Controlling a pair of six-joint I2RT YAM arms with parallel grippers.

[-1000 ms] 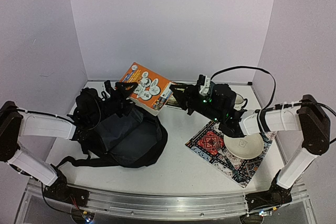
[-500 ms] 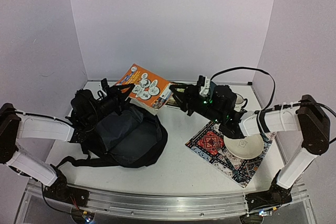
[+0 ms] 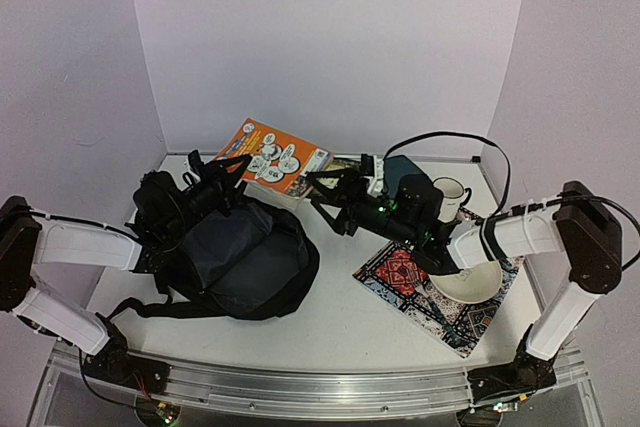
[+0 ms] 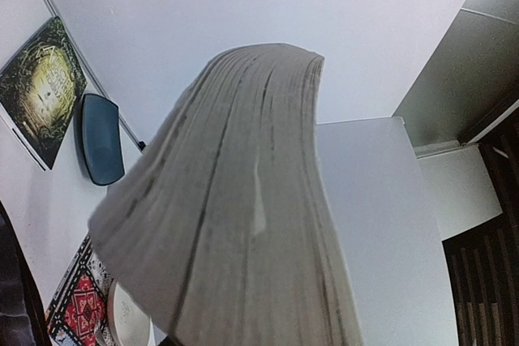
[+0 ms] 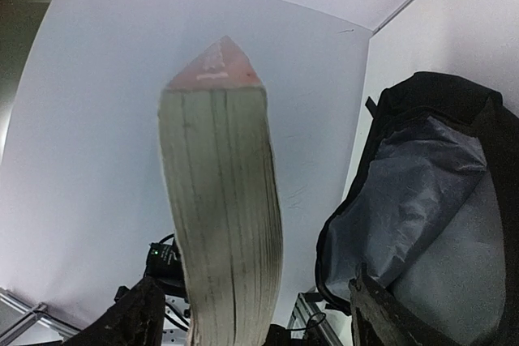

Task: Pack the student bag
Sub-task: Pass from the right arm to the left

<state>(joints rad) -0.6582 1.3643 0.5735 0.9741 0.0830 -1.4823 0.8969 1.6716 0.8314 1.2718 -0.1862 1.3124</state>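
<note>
**Step in hand (judged):** loading the first book, with the right gripper opening to take a new hold.

**Near:** The student bag (image 3: pixel 240 262), a large soft black fabric backpack, lies slumped on the white table (image 3: pixel 340 332), left of centre, with its straps trailing toward the near edge. The right wrist view shows its mouth gaping onto smooth grey lining, and no contents are seen there. To the right, a flat mat with a red-and-black woven pattern (image 3: pixel 400 272) carries a smooth cream bowl (image 3: pixel 470 282).

**Middle:** The left gripper (image 3: pixel 222 175) sits over the bag's far rim. It is clenched on one corner of a thick orange-covered paperback book (image 3: pixel 275 155), which stands tilted off the table. Dull, slightly fanned page edges fill that wrist's view. The right gripper (image 3: pixel 322 199) is released, its fingers spread either side of the book's opposite edge without touching it.

**Far:** A glossy white mug (image 3: pixel 452 195) and a flat teal pouch (image 3: pixel 405 167) stand near the back wall.

**Next move (judged):** The right arm must grip the book again. The left arm must then tip the book edge-first into the mouth. The limp fabric could fold across the opening, and a one-corner hold may let the pages sag.
</note>
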